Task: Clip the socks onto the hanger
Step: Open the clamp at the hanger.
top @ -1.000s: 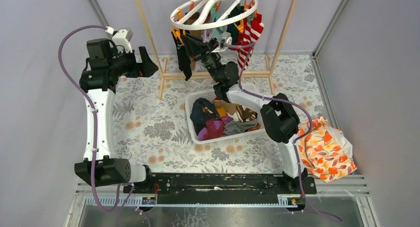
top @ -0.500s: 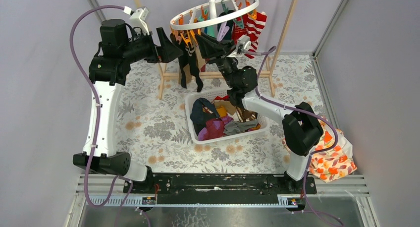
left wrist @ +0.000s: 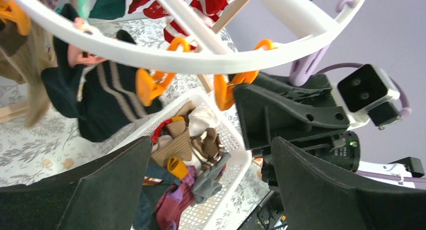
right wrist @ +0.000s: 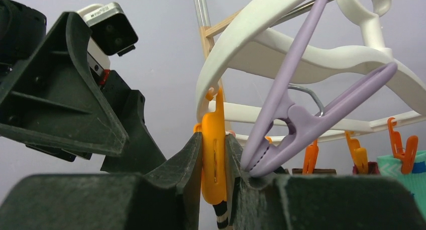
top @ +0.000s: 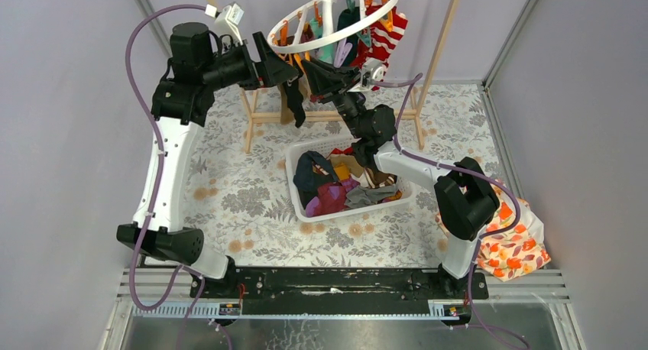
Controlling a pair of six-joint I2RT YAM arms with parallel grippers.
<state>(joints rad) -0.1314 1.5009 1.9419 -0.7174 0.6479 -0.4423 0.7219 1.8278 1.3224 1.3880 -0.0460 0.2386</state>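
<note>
The hanger (top: 336,38), a white ring with orange clips, hangs tilted from the rack. Clipped to it are a red-and-white striped sock (top: 384,46) and a dark sock (top: 293,102). My right gripper (right wrist: 214,139) is shut on an orange clip (right wrist: 215,164) under the ring (right wrist: 241,34), and a striped sock tip (right wrist: 219,217) shows below that clip. My left gripper (left wrist: 211,142) stands open and empty just left of it (top: 289,71), below the ring (left wrist: 176,59) and beside a dark tan-striped sock (left wrist: 100,99). More socks (top: 336,189) lie in the basket.
The white slotted basket (top: 336,214) sits on the floral cloth below the hanger. A light wooden rack frame (top: 252,115) stands behind it. A floral bag (top: 504,231) lies at the right. A purple clip (right wrist: 301,119) hangs next to my right fingers.
My left arm has risen and swung right, its open gripper now close to the hanger. The right gripper has shifted with the clip, and the ring has tilted and swung.
</note>
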